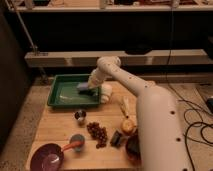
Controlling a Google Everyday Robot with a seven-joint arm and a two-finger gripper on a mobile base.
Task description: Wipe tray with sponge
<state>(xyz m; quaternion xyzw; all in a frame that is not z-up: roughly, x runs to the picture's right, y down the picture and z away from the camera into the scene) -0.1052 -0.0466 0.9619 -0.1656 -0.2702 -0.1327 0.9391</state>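
Note:
The green tray (62,95) lies at the back left of the wooden table (60,130). My gripper (88,86), at the end of the white arm (125,80) reaching in from the right, is down inside the tray's right part. It is shut on a pale blue sponge (83,88), which rests on or just over the tray floor. The fingers themselves are mostly hidden by the wrist and the sponge.
A white object (104,94) sits just right of the tray. In front are a small metal cup (80,116), a dark cluster of grapes (97,133), a blue cup with an orange spoon (76,143), a purple bowl (47,157), a banana (125,107) and a round fruit (129,126).

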